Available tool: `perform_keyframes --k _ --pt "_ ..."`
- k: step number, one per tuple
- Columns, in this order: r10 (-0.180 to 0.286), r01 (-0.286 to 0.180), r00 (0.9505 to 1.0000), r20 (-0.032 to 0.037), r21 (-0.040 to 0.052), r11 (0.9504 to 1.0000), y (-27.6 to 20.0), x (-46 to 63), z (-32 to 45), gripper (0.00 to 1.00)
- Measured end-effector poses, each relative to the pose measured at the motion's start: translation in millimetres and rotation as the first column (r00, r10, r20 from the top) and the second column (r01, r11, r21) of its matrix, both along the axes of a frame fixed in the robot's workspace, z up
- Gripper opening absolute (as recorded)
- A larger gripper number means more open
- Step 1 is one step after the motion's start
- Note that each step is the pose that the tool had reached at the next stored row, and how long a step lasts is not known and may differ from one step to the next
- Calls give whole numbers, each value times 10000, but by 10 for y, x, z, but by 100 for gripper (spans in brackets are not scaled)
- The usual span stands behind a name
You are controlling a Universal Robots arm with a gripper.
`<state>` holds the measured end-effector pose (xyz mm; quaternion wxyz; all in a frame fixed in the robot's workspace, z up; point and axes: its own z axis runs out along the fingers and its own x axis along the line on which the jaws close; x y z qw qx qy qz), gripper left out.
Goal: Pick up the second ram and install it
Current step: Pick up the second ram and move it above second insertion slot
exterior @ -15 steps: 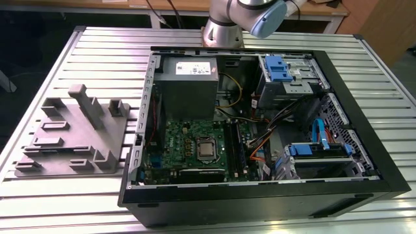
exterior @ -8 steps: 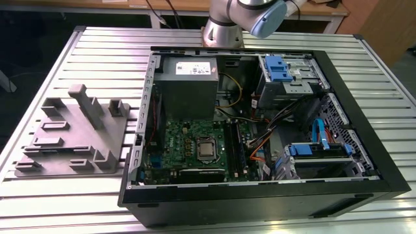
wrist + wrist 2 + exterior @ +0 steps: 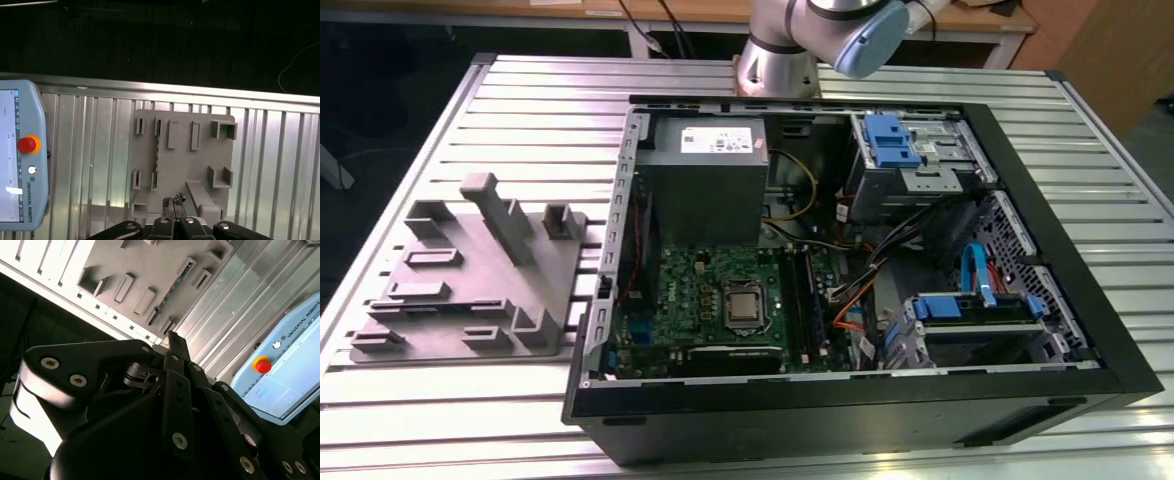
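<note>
pincer narrow, fingertips together, its body cut off, above the grey holder tray near the desk edge. second ram stands edge-on in a tray slot, mostly hidden.

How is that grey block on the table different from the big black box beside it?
The grey holder is low, flat and small; the black computer case is far bigger and deeper. The holder has slots and posts, one holding a thin dark ram stick; the case lies open, packed with a green motherboard and cables. Both rest on the ribbed metal table.
</note>
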<state>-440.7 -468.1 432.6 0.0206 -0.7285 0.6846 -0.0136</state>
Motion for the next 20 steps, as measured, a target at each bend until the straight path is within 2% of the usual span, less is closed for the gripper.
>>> perform_keyframes --k 20 --pt "1 -1 10000 7 1 10000 0 -4 -363 10"
